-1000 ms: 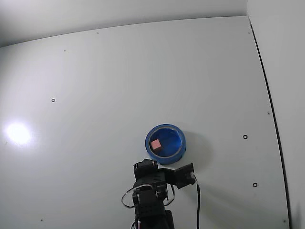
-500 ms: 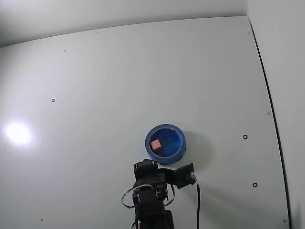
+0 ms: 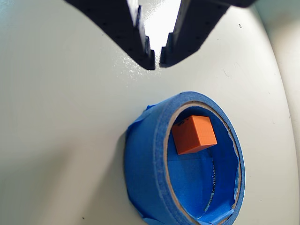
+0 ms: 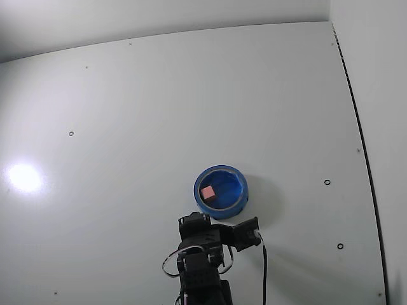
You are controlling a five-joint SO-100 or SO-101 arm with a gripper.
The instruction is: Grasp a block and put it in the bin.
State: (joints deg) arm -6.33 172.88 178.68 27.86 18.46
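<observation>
Black and toothed along their inner edges, the two fingers of the gripper (image 3: 157, 63) come down from twelve o'clock in the wrist view, their tips drawn almost together with only a sliver of pale surface (image 3: 61, 117) showing between them and nothing caught there, so the gripper is clenched on air. Just below the tips, toward five o'clock, sits the bin (image 3: 185, 161), a round bright-blue ring with a thick wall and a paler band along its inner lip; the gripper is apart from it, not touching the rim. Inside the bin lies the block (image 3: 193, 134), which reads orange here, resting against the inner wall at about twelve o'clock of the hollow and slightly tilted to the camera. In the fixed view the arm (image 4: 202, 264) rises from six o'clock at the bottom edge, a dark mass of joints with a cable looping off its right side, and the gripper itself cannot be picked out from that mass. The bin (image 4: 236, 202) stands just beyond the arm at about one o'clock from it, with the block (image 4: 206, 191), pinkish in this view, at nine o'clock within it. A bright glare spot (image 4: 24, 177) marks the surface far out at nine o'clock.
</observation>
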